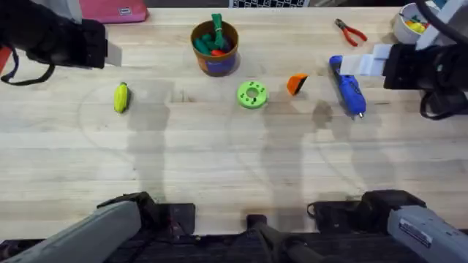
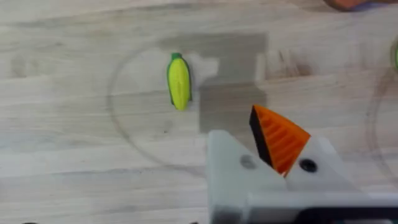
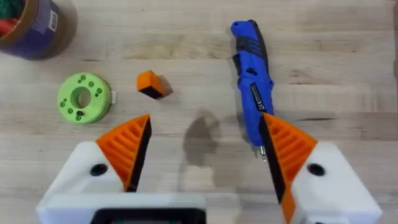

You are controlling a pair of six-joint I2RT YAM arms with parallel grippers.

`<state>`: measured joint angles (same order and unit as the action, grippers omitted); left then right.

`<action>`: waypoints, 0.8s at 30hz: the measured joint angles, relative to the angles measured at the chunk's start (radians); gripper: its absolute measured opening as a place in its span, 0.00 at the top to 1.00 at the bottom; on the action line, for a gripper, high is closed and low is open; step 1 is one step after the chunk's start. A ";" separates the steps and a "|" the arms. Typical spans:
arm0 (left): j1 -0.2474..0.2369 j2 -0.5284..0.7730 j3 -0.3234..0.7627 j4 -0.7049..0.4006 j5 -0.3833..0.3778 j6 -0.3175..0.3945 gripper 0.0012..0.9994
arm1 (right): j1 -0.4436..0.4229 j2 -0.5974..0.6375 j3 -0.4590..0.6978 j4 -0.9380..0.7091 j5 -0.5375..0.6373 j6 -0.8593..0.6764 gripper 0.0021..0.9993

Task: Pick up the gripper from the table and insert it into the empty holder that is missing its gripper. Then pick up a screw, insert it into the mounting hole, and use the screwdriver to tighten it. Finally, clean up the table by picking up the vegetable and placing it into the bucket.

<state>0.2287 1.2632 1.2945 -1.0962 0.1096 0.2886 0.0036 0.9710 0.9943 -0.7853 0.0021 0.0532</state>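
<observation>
The small orange gripper (image 1: 296, 84) (image 3: 152, 84) lies loose on the table between the green disc and the blue screwdriver (image 1: 347, 86) (image 3: 252, 87). My left gripper (image 1: 110, 51) (image 2: 252, 140) hovers at the back left, shut and holding nothing. One of its fingers carries an orange ribbed pad (image 2: 280, 138); the other is the bare white holder (image 2: 229, 165). The yellow vegetable (image 1: 121, 97) (image 2: 178, 81) lies on the table below it. My right gripper (image 1: 365, 64) (image 3: 205, 143) hangs open above the screwdriver's tip end. The orange-brown bucket (image 1: 215, 47) (image 3: 31, 25) stands at the back centre.
A green disc (image 1: 252, 94) (image 3: 83, 98) with holes sits left of the orange gripper. Red-handled pliers (image 1: 351, 31) and a white bowl (image 1: 409, 25) are at the back right. A pink item (image 1: 113, 11) lies at the back left. Green and red toys fill the bucket.
</observation>
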 joint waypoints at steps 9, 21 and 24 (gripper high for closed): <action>-0.021 0.000 0.000 -0.012 0.030 -0.019 0.18 | 0.000 0.000 0.000 0.000 0.000 0.000 0.01; -0.029 -0.014 0.000 -0.053 0.053 -0.025 1.00 | 0.000 0.000 0.000 -0.004 0.000 0.000 0.01; -0.032 -0.052 0.000 -0.063 0.055 -0.032 0.86 | 0.000 0.000 0.000 -0.008 0.000 0.000 0.01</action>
<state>0.1967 1.2115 1.2945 -1.1593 0.1650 0.2564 0.0036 0.9710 0.9943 -0.7933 0.0019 0.0532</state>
